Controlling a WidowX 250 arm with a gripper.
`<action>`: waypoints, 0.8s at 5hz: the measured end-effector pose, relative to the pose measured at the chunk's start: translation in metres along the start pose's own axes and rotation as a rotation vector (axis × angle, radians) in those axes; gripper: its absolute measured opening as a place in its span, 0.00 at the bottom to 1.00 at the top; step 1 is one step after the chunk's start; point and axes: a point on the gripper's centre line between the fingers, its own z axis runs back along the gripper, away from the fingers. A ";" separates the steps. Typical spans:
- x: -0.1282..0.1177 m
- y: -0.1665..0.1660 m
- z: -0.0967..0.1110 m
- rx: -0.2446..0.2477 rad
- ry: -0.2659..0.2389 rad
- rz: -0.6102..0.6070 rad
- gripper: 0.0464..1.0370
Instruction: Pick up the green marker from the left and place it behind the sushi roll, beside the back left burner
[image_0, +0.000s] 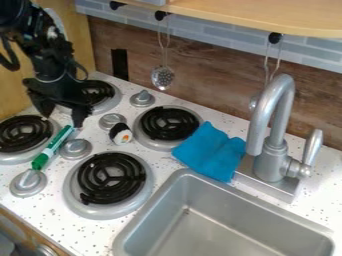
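While its two fingers stand wide apart with nothing gripped between them, the black two-finger tool (62, 113) hangs at the upper left, just above the upper end of a slim green-and-white marker (55, 145). The marker lies aslant on the white speckled table (170, 187), between a black coil burner (25, 134) at the left edge and a round silver knob (75, 148); its green cap points down toward another silver knob (28, 183). Right of the tool, a toy sushi roll (121, 134), black and white with an orange centre, rests near a second black coil burner (168, 123). Farther right lies a folded bright-blue cloth (211, 152), beside the upper-left corner of a grey sink (163, 187). Behind the sink rises a curved silver faucet (270, 125), and a perforated metal ladle (162, 77) hangs against the brown wood-patterned wall (207, 75).
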 end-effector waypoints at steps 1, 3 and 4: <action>0.000 0.022 -0.002 0.020 0.008 0.031 0.96; -0.014 0.044 -0.016 -0.015 0.051 0.053 0.96; -0.029 0.040 -0.035 -0.070 0.106 0.030 0.96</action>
